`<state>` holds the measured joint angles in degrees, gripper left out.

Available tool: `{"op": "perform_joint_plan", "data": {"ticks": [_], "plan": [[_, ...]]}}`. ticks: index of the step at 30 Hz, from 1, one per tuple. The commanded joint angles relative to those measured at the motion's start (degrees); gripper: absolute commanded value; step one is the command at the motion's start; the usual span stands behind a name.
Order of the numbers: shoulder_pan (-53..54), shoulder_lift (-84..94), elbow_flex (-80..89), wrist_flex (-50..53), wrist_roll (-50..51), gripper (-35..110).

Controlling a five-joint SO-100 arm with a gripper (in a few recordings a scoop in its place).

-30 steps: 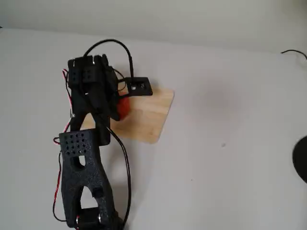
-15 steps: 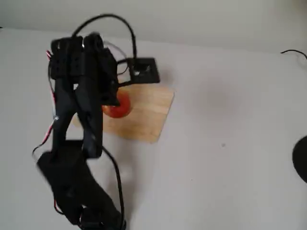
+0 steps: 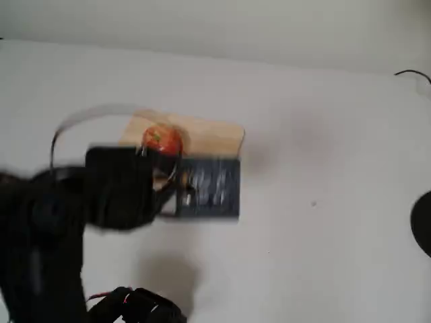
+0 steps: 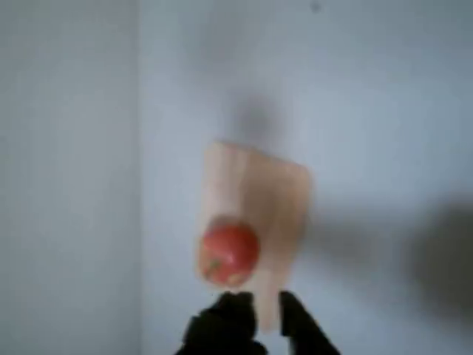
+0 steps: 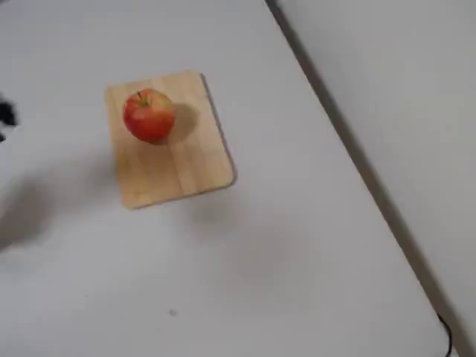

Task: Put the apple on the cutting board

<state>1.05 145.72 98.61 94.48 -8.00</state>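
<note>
The small red and yellow apple (image 3: 161,141) (image 5: 149,115) rests on the far-left part of the light-wood cutting board (image 3: 215,140) (image 5: 182,163), free of any grip. In the wrist view the apple (image 4: 229,254) lies on the board (image 4: 277,200) just above my gripper (image 4: 266,319), whose two dark fingertips stand slightly open with nothing between them. My black arm (image 3: 111,188) is a motion blur in front of the board's near edge, apart from the apple.
White table all around. A black cable (image 3: 412,73) lies at the back right and a dark round thing (image 3: 424,225) sits at the right edge. The table's edge (image 5: 349,141) runs diagonally past the board.
The gripper has let go of the apple and the arm has swung back and down, away from the board. The apple stays on the board.
</note>
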Motion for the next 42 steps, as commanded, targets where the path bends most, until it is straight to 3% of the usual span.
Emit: {"op": "perform_joint_plan", "data": {"ticks": [1, 10, 14, 23, 42], "plan": [[3.43, 11.78, 19.95, -8.35, 1.05, 0], [4.04, 12.92, 51.94, -29.62, 0.62, 0], [2.2, 17.49, 61.08, -32.96, 0.79, 0], [0.44, 42.89, 71.89, -22.59, 1.23, 0], [1.41, 42.8, 71.81, -21.45, 3.08, 0]]}}
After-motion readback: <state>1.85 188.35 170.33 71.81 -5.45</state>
